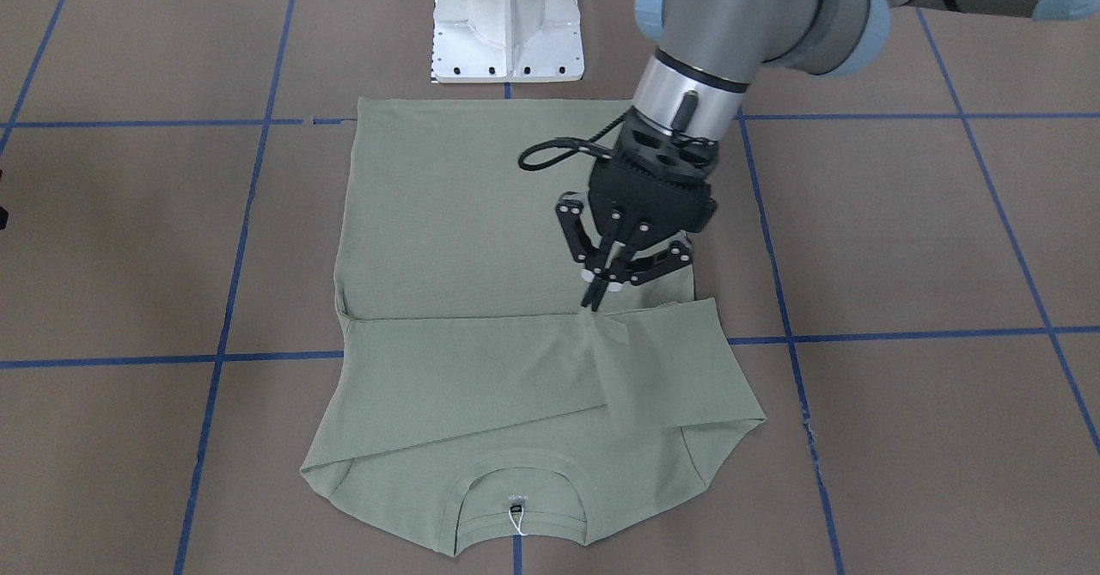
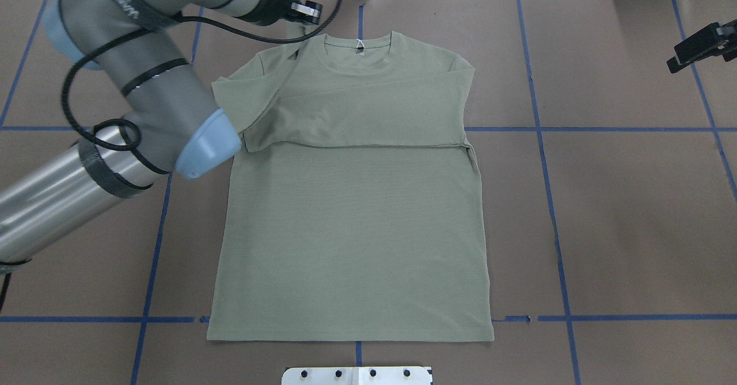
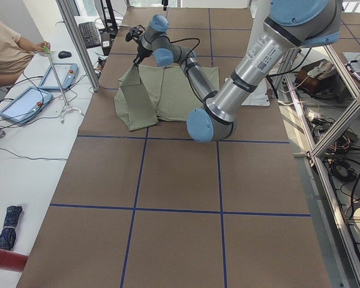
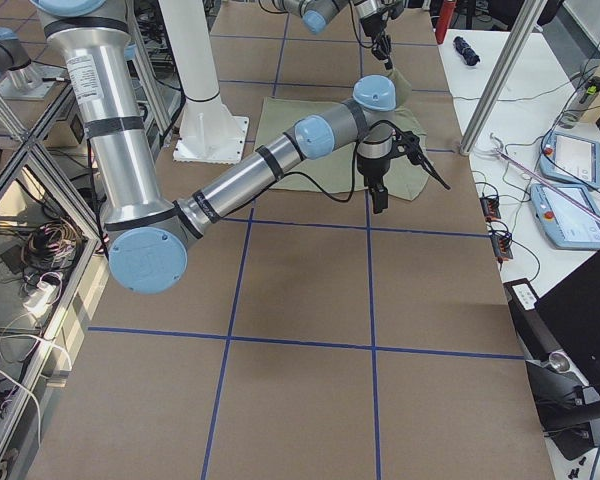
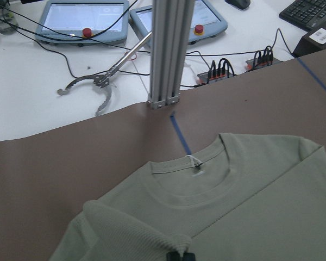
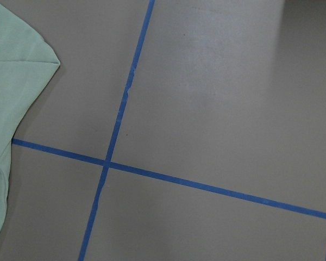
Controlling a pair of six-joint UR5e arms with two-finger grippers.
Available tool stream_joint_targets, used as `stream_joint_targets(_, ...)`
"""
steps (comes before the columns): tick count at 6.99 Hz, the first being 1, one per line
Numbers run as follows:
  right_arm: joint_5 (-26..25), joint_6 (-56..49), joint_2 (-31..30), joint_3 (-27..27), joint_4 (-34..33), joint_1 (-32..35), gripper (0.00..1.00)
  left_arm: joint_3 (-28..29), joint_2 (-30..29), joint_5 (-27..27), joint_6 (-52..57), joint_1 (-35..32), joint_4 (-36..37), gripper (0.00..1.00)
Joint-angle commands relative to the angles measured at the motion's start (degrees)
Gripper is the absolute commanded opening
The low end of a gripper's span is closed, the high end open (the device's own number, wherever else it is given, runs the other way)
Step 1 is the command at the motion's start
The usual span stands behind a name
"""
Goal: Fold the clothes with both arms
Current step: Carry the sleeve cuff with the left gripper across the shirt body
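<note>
- Left gripper (image 1: 595,302): fingers pinched tight together on the cuff end of one sleeve (image 1: 614,377), tips pointing down, a bit above the chest of the shirt (image 2: 351,229).
- That sleeve is lifted off the table and hangs from the tips like a little tent in the left side view. The wrist cam shows the cuff bunched up right at the fingertips.
- The other sleeve lies flat, folded straight across the chest from the right shoulder over to the left side.
- The shirt itself is spread flat in the middle of the brown table (image 2: 633,229). Its hem is on the near side by the white pedestal (image 1: 507,21), and the collar is on the far side with the white tag loop (image 5: 194,161) showing.
- Left arm (image 1: 739,16) comes in from the left and reaches over the shirt's left shoulder.
- Right gripper (image 4: 379,195): held up in the air out to the right of the shirt. Honestly can't tell if its fingers are apart or together.
- Its wrist cam only catches a corner of green fabric plus crossing blue tape lines (image 6: 106,163).
- Past the far edge there's a white desk with tablets (image 5: 81,19) and a metal grabber tool (image 5: 98,87).
</note>
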Motion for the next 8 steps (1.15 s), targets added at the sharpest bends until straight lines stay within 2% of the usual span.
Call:
stream_joint_targets(1,0.0,0.0,0.0,-0.1,0.0,0.4,1.0,8.2,-2.4,8.5,3.4,9.8,-12.1,0.0)
stream_joint_targets(2,0.0,0.0,0.0,-0.1,0.0,0.4,1.0,13.6,-2.5,8.7,3.6,11.5,-20.3,0.0)
stream_joint_targets(3,0.0,0.0,-0.1,-0.2,-0.1,0.4,1.0,16.4,-2.5,8.9,4.9,13.4,-23.9,0.08)
stream_joint_targets(4,0.0,0.0,-0.1,-0.2,-0.1,0.4,1.0,16.6,-2.6,9.6,5.4,14.6,-24.4,0.89)
stream_joint_targets(5,0.0,0.2,-0.1,-0.2,-0.1,0.4,1.0,16.6,-2.8,9.9,4.2,16.0,-25.7,0.99)
stream_joint_targets(7,0.2,0.0,0.4,-0.2,0.1,0.0,1.0,14.9,-2.4,9.4,0.6,17.4,-25.0,1.0)
stream_joint_targets(8,0.0,0.0,1.7,-0.6,0.3,-2.7,1.0,13.6,-1.8,7.7,0.7,16.3,-20.8,1.0)
